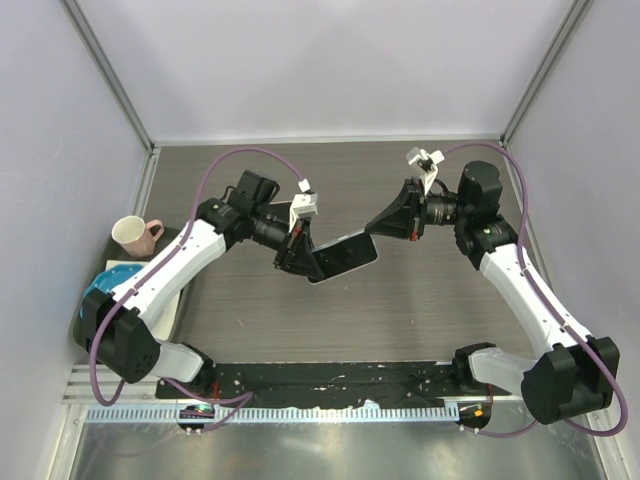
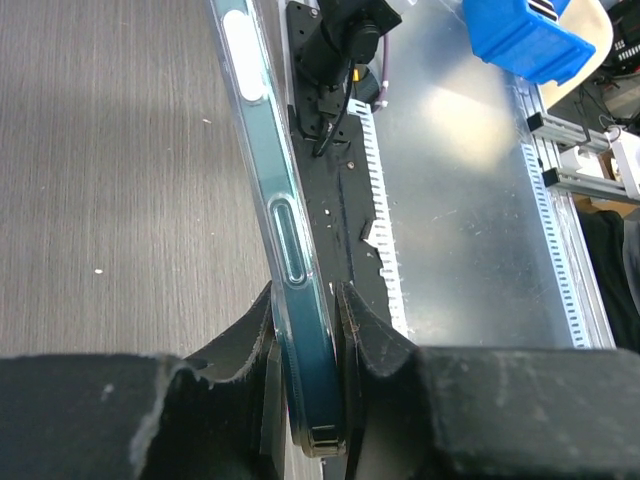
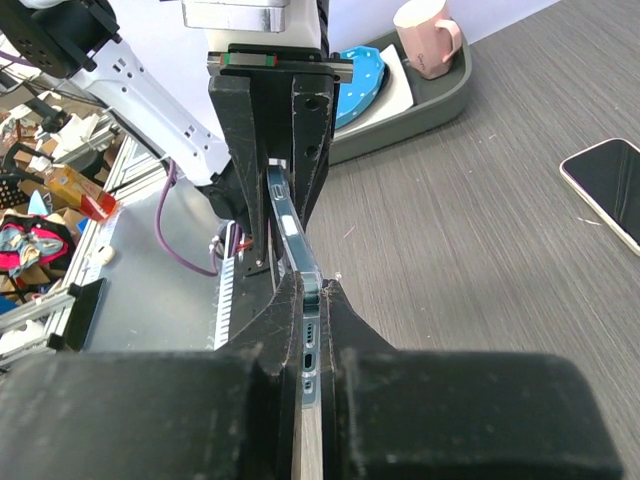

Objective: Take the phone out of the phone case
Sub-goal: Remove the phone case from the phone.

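Right gripper (image 3: 312, 290) nearest, clamped on the port end of the cased phone (image 3: 292, 235), on edge off the table (image 3: 480, 260); at 12 o'clock left gripper (image 3: 280, 150) pinches the far end. Only the left squeezes case and phone together, the right just the case edge, so I fear a slip, dropping near the loose phone (image 3: 610, 190) at 2 o'clock.

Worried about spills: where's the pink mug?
Top view, far left: the pink mug stands just beyond the blue plate, outside the left arm.
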`<state>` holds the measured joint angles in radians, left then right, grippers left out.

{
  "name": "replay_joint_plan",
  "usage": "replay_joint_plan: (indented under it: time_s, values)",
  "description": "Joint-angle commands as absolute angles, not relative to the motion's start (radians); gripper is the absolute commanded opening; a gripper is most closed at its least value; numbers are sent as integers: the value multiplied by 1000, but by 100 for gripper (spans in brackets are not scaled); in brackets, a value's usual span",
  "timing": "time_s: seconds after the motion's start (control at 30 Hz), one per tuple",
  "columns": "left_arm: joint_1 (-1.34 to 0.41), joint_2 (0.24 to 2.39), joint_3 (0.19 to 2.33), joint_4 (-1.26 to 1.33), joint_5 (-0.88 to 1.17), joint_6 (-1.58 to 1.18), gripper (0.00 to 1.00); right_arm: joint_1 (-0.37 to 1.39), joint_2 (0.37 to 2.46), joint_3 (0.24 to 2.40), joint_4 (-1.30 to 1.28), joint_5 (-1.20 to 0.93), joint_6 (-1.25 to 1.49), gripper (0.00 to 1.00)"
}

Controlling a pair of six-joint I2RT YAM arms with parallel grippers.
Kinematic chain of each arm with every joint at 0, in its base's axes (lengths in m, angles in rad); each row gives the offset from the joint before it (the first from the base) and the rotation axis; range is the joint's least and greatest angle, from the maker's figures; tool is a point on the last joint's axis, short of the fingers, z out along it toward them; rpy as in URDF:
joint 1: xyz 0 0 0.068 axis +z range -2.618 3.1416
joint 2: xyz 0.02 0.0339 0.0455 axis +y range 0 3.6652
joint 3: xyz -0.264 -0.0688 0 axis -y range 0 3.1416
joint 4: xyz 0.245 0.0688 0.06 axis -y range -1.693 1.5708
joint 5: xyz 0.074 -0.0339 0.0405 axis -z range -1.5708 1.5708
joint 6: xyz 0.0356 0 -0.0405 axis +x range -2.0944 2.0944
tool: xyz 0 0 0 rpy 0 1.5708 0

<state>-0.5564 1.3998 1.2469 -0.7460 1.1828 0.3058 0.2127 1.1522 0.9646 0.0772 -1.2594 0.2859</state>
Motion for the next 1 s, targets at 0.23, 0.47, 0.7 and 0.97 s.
replay_joint_plan:
  time_s: [0.23, 0.47, 0.7, 0.97]
  values:
    - [-588, 1312, 1195, -465, 1261, 273, 0, 189, 1177, 1018, -78, -1160, 135, 1]
    - [-588, 1333, 1082, -308, 1080, 270, 0, 190, 1198, 1035, -245, -1127, -58, 37]
    - [-588, 1356, 974, -196, 1106, 288, 0, 189, 1253, 1038, -398, -1181, -213, 44]
    - [-588, 1361, 956, -173, 1235, 285, 0, 192, 1285, 1106, -747, -1242, -616, 49]
